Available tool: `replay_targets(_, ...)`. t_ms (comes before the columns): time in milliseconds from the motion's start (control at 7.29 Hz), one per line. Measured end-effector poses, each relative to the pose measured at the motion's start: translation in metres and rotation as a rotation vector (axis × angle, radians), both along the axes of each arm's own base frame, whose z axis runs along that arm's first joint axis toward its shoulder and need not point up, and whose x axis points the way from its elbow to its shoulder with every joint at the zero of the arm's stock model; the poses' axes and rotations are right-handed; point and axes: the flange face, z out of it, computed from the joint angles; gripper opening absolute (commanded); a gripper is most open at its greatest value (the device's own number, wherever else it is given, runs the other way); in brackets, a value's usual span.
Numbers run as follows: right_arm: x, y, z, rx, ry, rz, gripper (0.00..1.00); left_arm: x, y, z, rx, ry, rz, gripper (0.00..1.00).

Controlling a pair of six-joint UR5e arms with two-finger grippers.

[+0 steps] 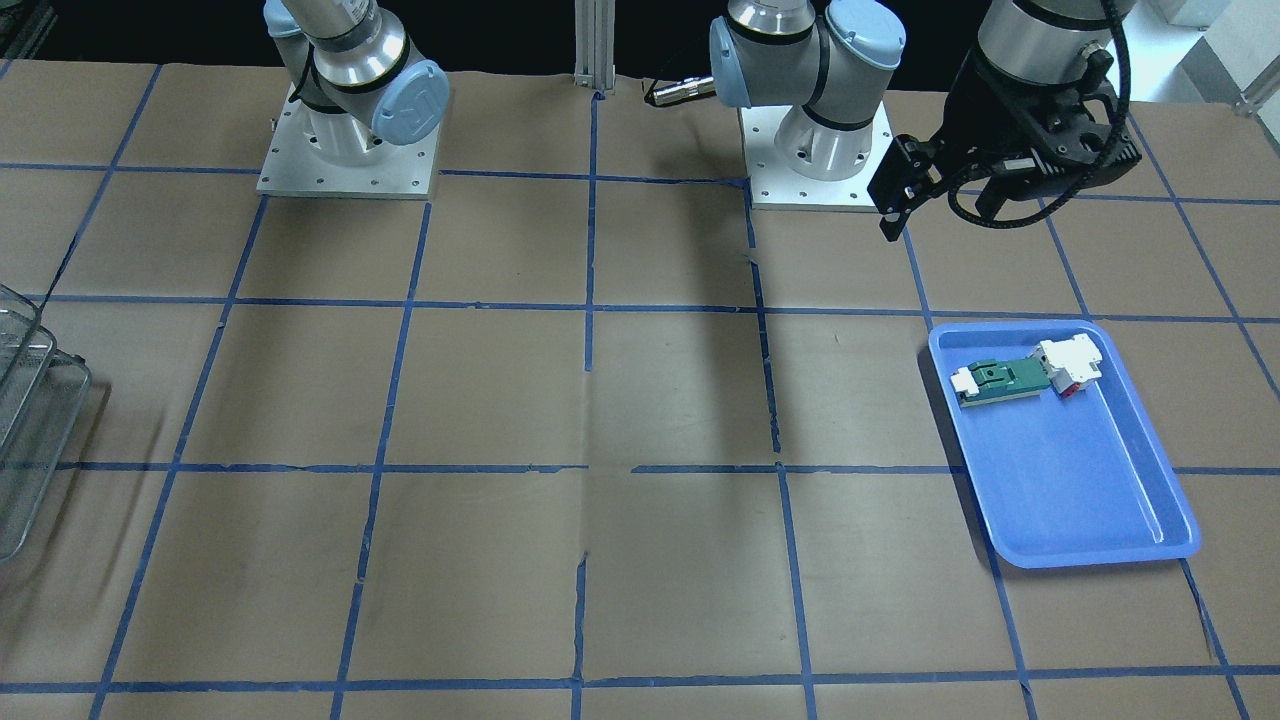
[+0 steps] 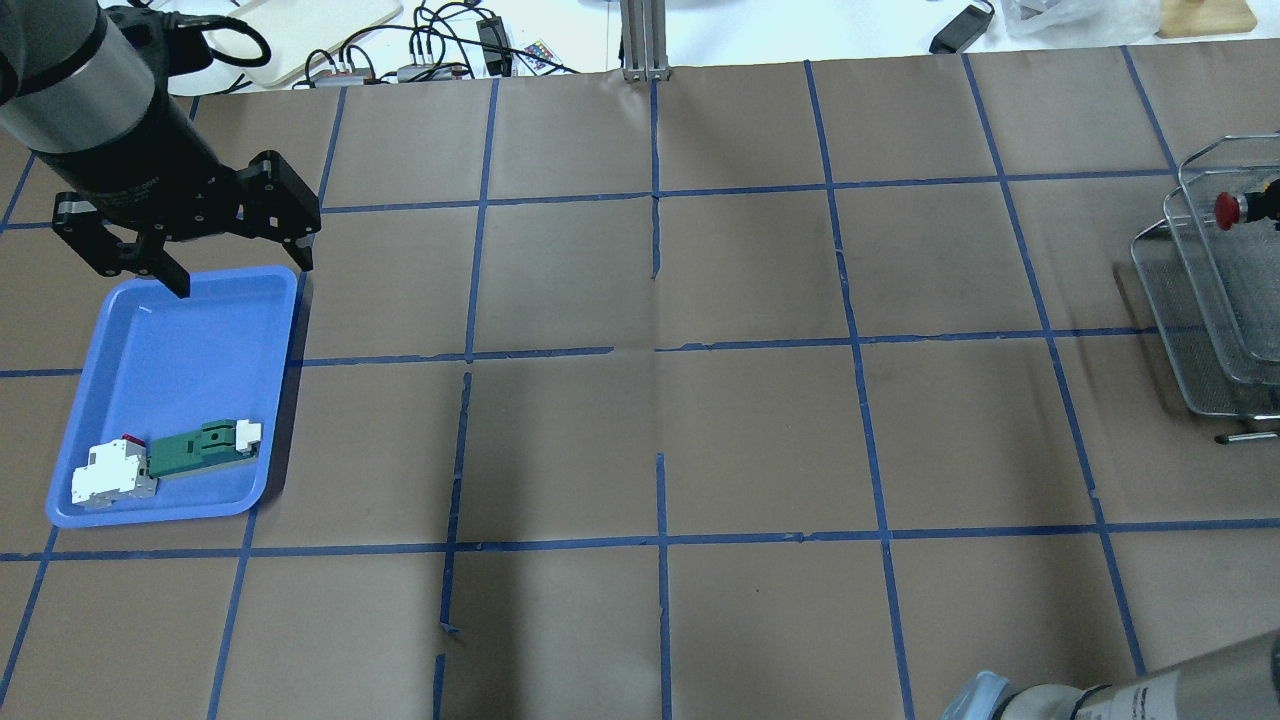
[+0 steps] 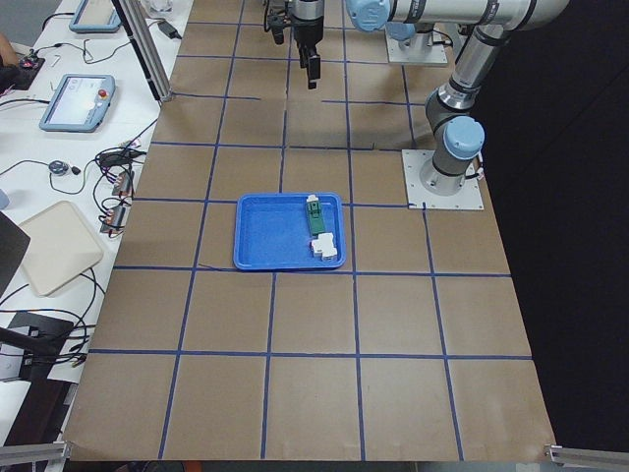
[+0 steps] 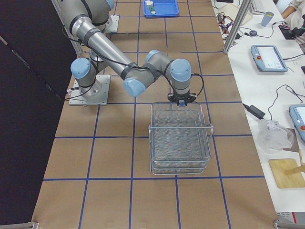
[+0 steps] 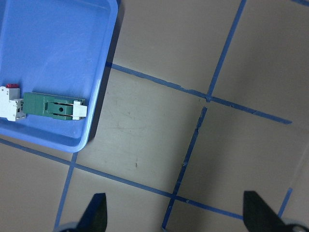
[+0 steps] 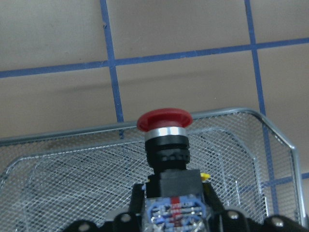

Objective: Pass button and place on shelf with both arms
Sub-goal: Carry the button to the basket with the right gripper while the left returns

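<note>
Red mushroom cap to 12 o'clock in the right wrist view, the button [image 6: 164,145] sits clamped by its blue-white rear block between the fingers of the right gripper [image 6: 174,203]. It lies roughly level over the mesh of the shelf [image 6: 58,169], and I cannot tell whether it touches the wire. In the overhead view the shelf stands at the table's 3 o'clock edge, and the cap shows just inside the top tray's 9 o'clock wall.

The left gripper [image 2: 243,272] hangs with its fingers spread wide and nothing between them, above bare table beside the blue tray [image 2: 170,330] at the table's 9 o'clock side. A green-and-white part [image 2: 205,448] and a white block [image 2: 110,480] lie at that tray's 6 o'clock end.

Judging by this, the pass is done and the placing is in hand. To do it well:
- Bring the button down until the block is nearly resting on the mesh, since a drop could let the round neck roll.
- Keep the cap clear of the rim near it.
- Part the fingers only slightly.
- Lift straight up so the fingertips do not catch the wire.
</note>
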Motion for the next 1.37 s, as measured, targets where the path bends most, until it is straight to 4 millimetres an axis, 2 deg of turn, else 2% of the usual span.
replay_targets(137, -0.008, 0.003, -0.003, 0.012, 0.01, -0.009, 0.42, 0.0, 0.004, 0.001, 0.002, -0.009, -0.038, 1.0)
replay_targets(549, -0.021, 0.01, -0.009, 0.057, 0.05, -0.024, 0.47, -0.002, 0.019, -0.012, 0.026, -0.001, -0.152, 1.0)
replay_targets(686, -0.024, 0.01, -0.013, 0.066, 0.052, -0.028, 0.6, -0.003, 0.024, -0.015, 0.028, 0.005, -0.162, 1.0)
replay_targets(824, -0.026, 0.01, -0.018, 0.074, 0.049, -0.032, 1.0, -0.005, 0.026, -0.015, 0.024, 0.022, -0.175, 1.0)
replay_targets(1098, -0.026, 0.012, -0.024, 0.092, 0.035, -0.059, 1.0, -0.008, 0.028, -0.017, 0.021, 0.051, -0.208, 1.0)
replay_targets(1373, -0.023, 0.017, -0.009, 0.098, 0.063, -0.093, 1.0, -0.009, 0.028, -0.02, 0.027, 0.058, -0.223, 1.0)
